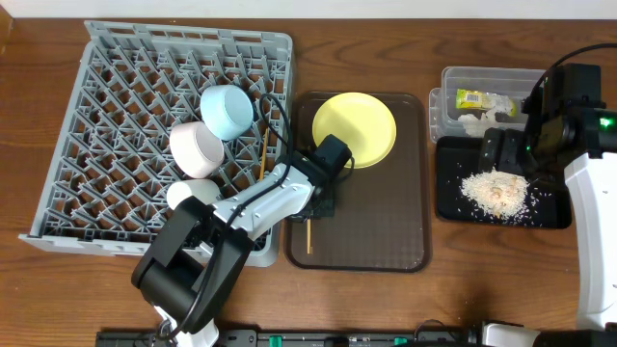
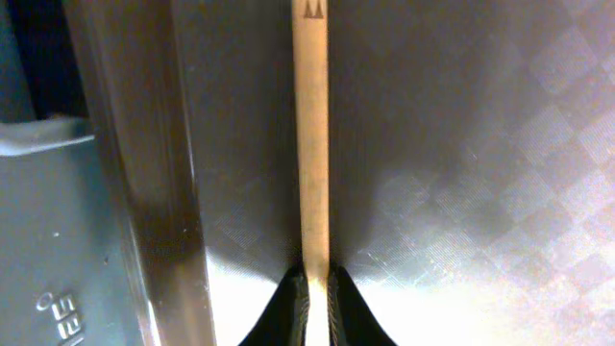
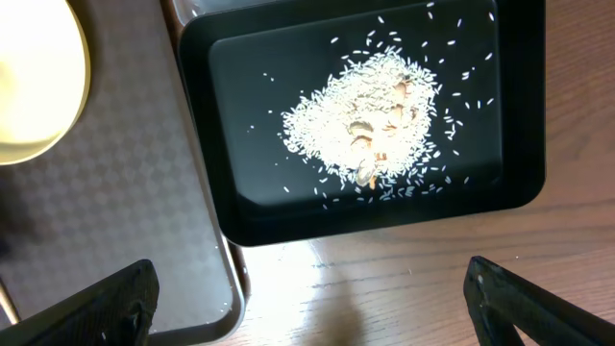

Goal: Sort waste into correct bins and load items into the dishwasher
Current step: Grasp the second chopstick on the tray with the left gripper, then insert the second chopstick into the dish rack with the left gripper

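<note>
My left gripper (image 1: 314, 204) is shut on a wooden chopstick (image 1: 308, 237) low over the dark-brown serving tray; in the left wrist view the jaws (image 2: 315, 300) pinch the stick (image 2: 309, 135). A second chopstick (image 1: 262, 154) lies in the grey dish rack (image 1: 116, 87) with the light-blue bowl (image 1: 227, 111), white bowl (image 1: 197, 147) and small white cup (image 1: 186, 193). The yellow plate (image 1: 355, 128) sits on the serving tray. My right gripper (image 1: 506, 154) is open and empty above the black tray (image 1: 453, 198), which holds rice scraps (image 1: 496, 193). The clear tub (image 1: 445, 96) holds the wrapper (image 1: 474, 97) and tissue (image 1: 477, 122).
The dark-brown serving tray (image 1: 386, 231) lies between the rack and the bins. In the right wrist view the open jaws (image 3: 312, 308) hang over bare wood in front of the black tray (image 3: 519, 115), with rice (image 3: 370, 130), the plate's edge (image 3: 38, 86) and the serving tray (image 3: 125, 221).
</note>
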### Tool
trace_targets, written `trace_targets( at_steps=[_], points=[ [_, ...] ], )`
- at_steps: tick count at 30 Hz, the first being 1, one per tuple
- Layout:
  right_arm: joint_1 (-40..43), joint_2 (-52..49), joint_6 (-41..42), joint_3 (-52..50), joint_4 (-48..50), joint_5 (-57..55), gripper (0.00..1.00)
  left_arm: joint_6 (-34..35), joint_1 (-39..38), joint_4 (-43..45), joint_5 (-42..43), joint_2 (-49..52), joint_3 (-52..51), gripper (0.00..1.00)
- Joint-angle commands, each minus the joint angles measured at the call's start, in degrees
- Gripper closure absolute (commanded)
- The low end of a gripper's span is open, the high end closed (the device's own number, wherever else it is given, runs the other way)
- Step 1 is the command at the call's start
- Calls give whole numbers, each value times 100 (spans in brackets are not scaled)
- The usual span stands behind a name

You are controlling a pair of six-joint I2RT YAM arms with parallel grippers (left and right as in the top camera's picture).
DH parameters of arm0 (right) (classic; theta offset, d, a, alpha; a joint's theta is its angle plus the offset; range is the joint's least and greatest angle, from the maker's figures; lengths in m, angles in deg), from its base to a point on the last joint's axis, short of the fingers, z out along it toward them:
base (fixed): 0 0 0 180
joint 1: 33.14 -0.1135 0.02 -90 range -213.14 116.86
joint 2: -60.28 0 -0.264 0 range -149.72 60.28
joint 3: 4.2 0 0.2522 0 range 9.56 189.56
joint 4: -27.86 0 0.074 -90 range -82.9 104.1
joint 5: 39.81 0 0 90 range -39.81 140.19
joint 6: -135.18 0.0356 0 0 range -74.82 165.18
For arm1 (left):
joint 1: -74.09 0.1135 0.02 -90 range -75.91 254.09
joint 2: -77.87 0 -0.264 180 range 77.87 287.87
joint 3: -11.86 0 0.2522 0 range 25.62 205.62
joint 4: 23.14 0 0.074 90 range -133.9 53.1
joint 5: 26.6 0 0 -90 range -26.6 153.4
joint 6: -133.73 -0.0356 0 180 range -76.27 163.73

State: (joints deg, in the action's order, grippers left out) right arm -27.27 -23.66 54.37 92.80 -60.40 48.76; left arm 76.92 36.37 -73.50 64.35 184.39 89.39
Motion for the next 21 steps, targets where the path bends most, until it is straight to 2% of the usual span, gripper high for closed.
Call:
trace_targets(
  at_steps=[1,7,14,21],
  points=[
    [85,26,-4,28,-11,22,1,13,-13,-22,-33,140,31,94],
    [85,26,-7,28,-26,20,1,11,-7,-81,-33,35,50,94],
    [85,26,-7,28,-28,20,1,-146,55,-214,-61,-796,221,94],
    [85,26,-28,28,-26,20,1,-890,313,-450,-59,-1840,319,94]
  ],
)
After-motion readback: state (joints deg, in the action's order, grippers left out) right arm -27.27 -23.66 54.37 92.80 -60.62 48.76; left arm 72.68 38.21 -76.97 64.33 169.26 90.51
